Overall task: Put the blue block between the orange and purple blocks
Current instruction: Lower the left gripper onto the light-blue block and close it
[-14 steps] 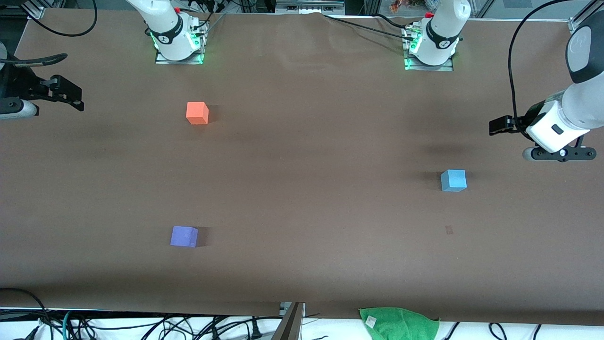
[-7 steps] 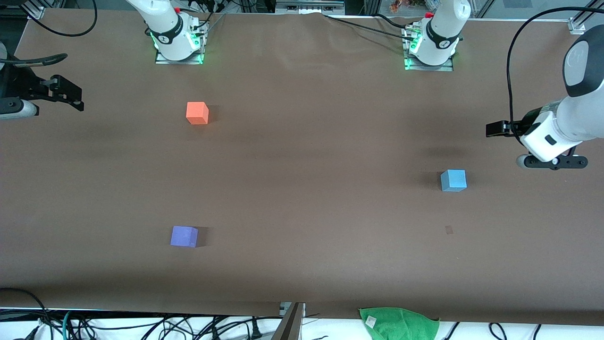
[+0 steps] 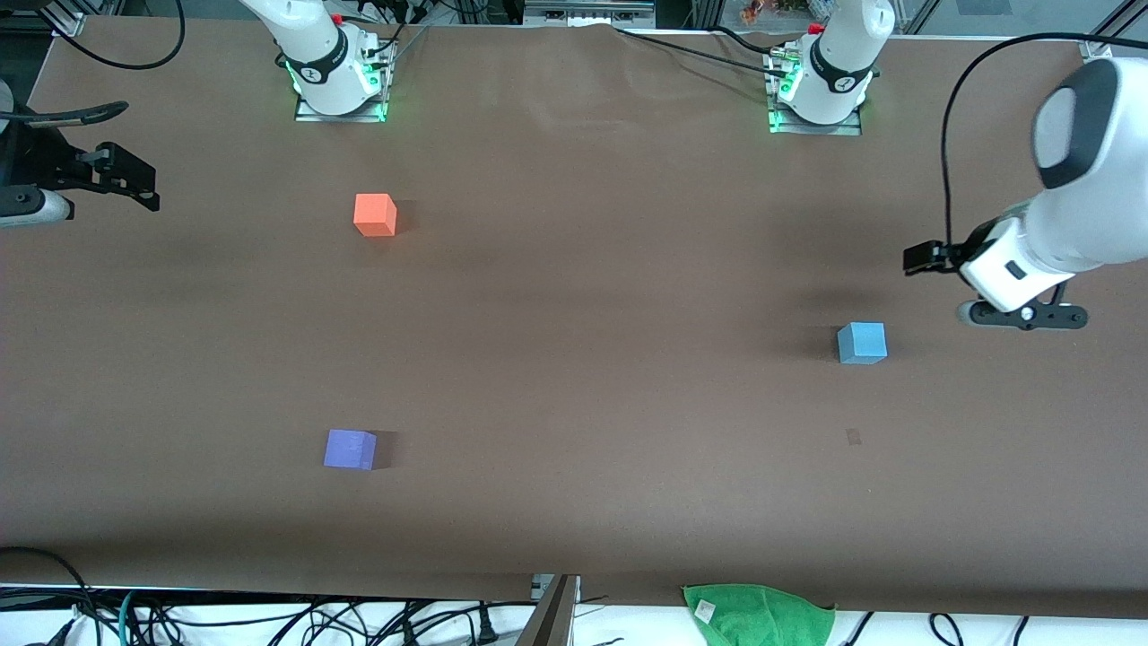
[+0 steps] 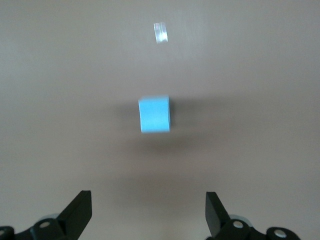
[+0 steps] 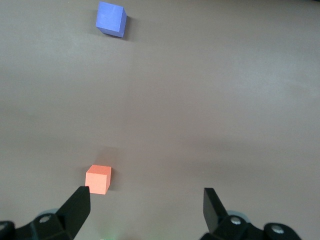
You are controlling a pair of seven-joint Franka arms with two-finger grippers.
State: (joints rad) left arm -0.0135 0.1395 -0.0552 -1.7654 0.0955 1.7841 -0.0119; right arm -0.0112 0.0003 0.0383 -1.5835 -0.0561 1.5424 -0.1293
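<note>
Above the table's left-arm end, the spread left gripper (image 3: 924, 260) approaches the blue block (image 3: 862, 343).
Next: descend at its seven o'clock, straddle; right gripper (image 3: 134, 184), spread, waits; orange block (image 3: 375, 215), purple block (image 3: 350, 449) apart.

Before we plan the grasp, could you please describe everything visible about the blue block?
The blue block is a small light sky-blue cube with plain matte faces, resting flat on the brown table toward the left arm's end. Nothing touches it. The left hand is open in the air near it, not around it.
</note>
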